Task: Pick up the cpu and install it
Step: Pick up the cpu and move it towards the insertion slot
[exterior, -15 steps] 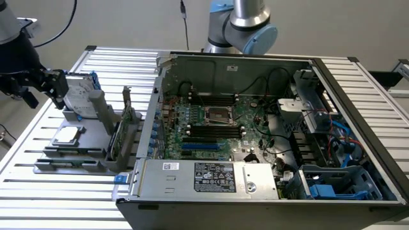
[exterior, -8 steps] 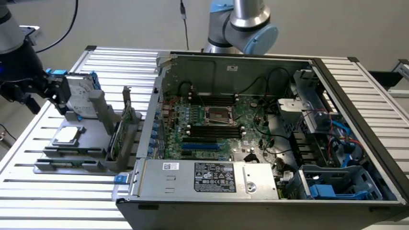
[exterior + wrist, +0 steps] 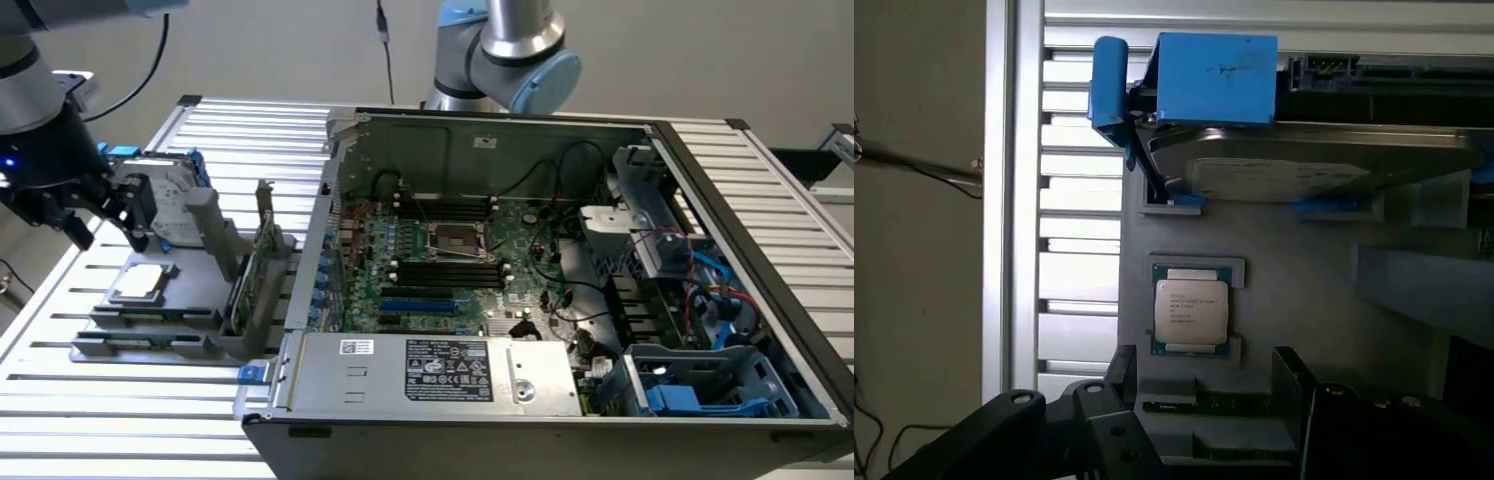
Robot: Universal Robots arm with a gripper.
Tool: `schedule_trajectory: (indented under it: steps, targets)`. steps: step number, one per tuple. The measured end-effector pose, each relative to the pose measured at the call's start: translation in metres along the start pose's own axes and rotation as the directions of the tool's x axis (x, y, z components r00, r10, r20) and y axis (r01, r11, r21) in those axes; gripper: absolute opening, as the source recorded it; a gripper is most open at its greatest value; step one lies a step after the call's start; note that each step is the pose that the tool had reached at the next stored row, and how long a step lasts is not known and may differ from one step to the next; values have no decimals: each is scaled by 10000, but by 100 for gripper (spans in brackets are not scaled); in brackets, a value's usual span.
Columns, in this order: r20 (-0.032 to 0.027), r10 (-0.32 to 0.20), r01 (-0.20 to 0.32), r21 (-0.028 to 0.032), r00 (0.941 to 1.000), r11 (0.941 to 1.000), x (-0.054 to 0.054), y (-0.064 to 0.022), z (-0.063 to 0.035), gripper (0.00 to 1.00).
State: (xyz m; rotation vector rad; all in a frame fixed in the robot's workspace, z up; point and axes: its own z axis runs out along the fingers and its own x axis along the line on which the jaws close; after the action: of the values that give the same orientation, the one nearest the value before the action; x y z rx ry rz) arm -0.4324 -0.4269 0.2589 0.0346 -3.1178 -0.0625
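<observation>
The cpu (image 3: 143, 283) (image 3: 1192, 310), a small square chip with a silvery top, lies flat in a recess of the grey fixture (image 3: 147, 320) at the exterior view's left, outside the computer case. My gripper (image 3: 107, 228) (image 3: 1199, 425) hangs above and just behind it, open, with nothing between its dark fingers (image 3: 1019, 425). Inside the open case, the metal-framed socket (image 3: 454, 238) sits in the middle of the green board (image 3: 441, 290).
A silver hard drive with blue brackets (image 3: 167, 190) (image 3: 1304, 165) stands on the fixture just behind the cpu. Grey upright posts (image 3: 214, 235) rise from the fixture, between the cpu and the case wall (image 3: 327, 200). Cables, memory slots and a blue drive cage (image 3: 707, 385) crowd the case.
</observation>
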Motion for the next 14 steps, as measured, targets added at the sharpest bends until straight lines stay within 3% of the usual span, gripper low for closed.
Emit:
schedule_trajectory:
  steps: [14]
  targets:
    - [1, 1, -1, -1, 10000, 10000, -6, -30, 255, 65]
